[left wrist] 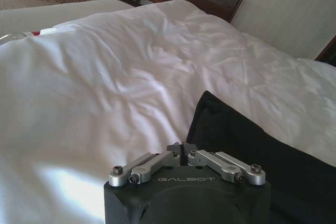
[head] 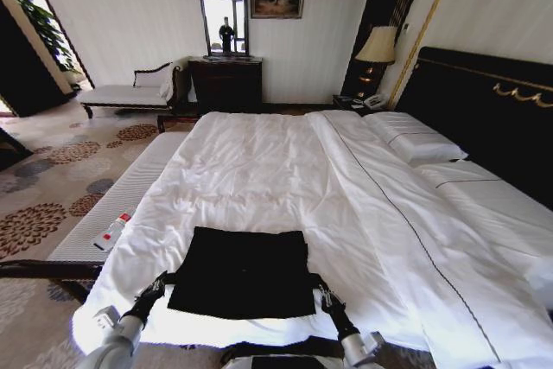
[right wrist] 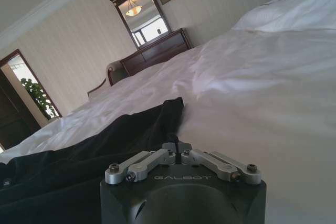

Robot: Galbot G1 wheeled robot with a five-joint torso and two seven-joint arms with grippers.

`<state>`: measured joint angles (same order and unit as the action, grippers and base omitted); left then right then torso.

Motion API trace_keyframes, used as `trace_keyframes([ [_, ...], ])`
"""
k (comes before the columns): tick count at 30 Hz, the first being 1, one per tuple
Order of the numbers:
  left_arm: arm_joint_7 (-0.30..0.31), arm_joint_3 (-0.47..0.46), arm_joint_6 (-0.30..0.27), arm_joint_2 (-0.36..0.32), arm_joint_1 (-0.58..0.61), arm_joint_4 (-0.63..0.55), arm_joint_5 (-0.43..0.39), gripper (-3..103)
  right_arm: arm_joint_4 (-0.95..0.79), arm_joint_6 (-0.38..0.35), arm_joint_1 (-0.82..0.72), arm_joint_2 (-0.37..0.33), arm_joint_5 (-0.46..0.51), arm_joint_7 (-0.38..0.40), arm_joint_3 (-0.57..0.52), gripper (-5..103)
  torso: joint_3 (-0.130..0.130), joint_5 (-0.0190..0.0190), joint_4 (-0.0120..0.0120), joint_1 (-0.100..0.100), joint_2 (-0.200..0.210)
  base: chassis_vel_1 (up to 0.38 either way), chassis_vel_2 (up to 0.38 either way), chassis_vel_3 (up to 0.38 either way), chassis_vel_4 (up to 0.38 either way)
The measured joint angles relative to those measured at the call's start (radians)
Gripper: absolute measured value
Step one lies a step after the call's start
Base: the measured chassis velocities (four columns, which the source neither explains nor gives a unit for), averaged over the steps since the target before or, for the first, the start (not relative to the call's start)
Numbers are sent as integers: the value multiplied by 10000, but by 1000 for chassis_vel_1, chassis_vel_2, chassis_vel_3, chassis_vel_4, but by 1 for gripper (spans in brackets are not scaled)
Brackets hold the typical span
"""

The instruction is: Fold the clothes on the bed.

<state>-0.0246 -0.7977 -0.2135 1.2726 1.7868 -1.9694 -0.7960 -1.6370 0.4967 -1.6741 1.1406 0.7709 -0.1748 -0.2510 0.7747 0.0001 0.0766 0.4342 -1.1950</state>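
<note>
While rumpled, duvet [head: 259,170] bears squared black clothes [head: 242,272].

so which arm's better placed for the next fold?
Neither clearly: left gripper sits at the black T-shirt's left edge, right gripper at its right edge, both with jaws shut, symmetric.

Duvet [head: 259,170] beyond shirt [head: 244,272] open; bottle [head: 111,232] off left.

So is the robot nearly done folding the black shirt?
Partly. The black shirt lies on the white duvet as a flat rectangle, no sleeves sticking out, so some folding looks done. Right now the left hand is at its left edge and the right hand at its right edge, both shut. It is still wide, so more folds probably remain.
</note>
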Motion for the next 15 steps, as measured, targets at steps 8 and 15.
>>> trace_keyframes([
  [8,37,139,260,124,162,-856,259,26,-1074,425,-655,119,-1046,-241,116,27,0,-2,-3,-1,-1,0,0,0,0],
  [15,325,-159,-35,-152,-1308,-532,-769,47,-1219,656,-814,97,-1101,248,-222,49,0,-3,2,-1,-1,0,0,0,0],
])
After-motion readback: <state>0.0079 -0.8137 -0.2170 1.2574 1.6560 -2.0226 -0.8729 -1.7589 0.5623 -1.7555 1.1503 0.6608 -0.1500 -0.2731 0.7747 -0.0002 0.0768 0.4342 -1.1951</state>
